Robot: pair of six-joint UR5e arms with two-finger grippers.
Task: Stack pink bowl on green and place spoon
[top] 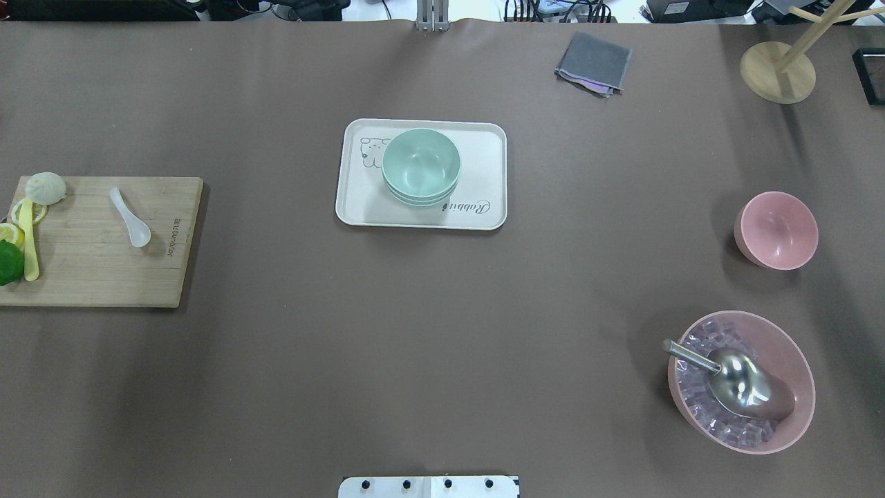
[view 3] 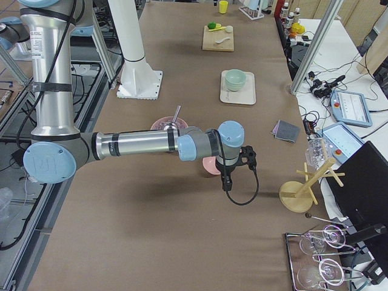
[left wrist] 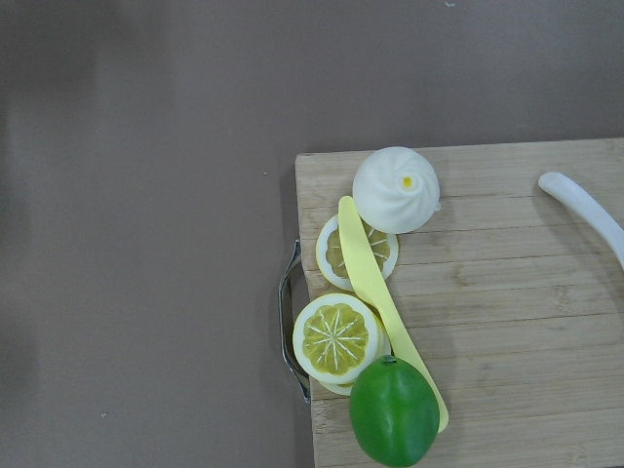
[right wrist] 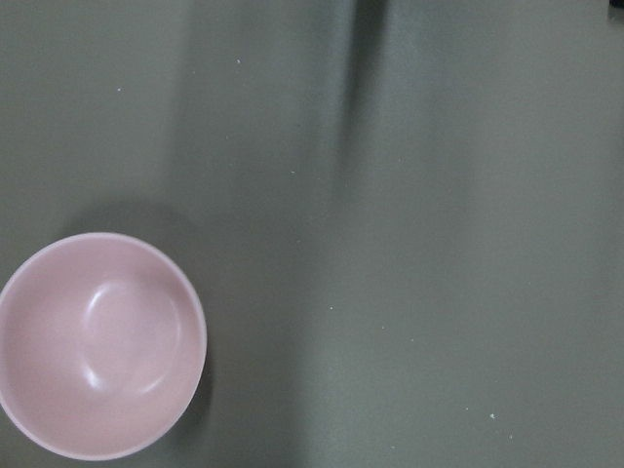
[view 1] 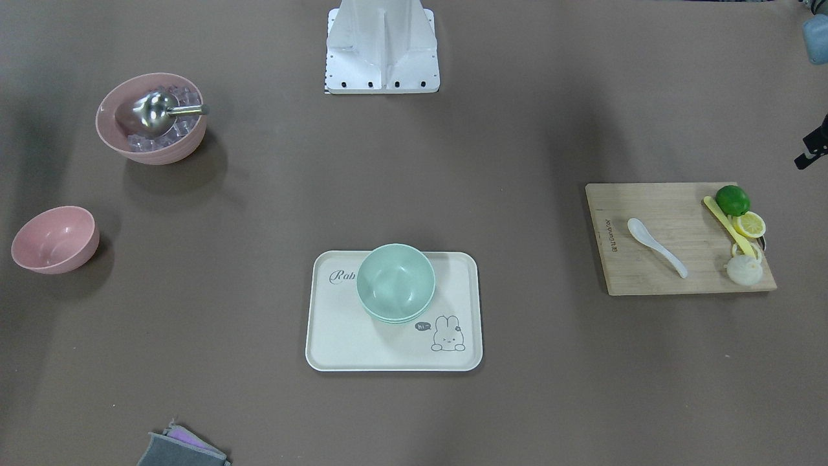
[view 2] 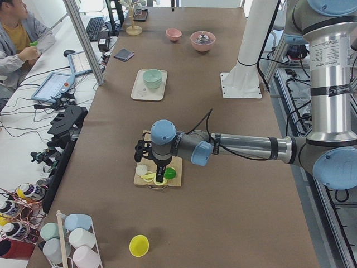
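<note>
A small empty pink bowl [top: 776, 230] stands on the table at the robot's right; it also shows in the right wrist view [right wrist: 97, 346]. Green bowls [top: 420, 167], stacked, sit on a cream tray [top: 484, 207] at the table's middle. A white spoon [top: 130, 216] lies on a wooden cutting board [top: 97, 277] at the robot's left; its handle end shows in the left wrist view [left wrist: 585, 210]. My left gripper [view 2: 159, 170] hangs over the board's outer end, my right gripper [view 3: 227, 180] next to the pink bowl. I cannot tell whether either is open or shut.
A large pink bowl [top: 741, 382] holds ice cubes and a metal scoop [top: 733, 380]. A lime [left wrist: 393, 411], lemon slices [left wrist: 336, 336], a yellow knife [left wrist: 380, 292] and a bun [left wrist: 395, 188] lie on the board. A grey cloth [top: 593, 62] and a wooden stand [top: 778, 71] are at the far side.
</note>
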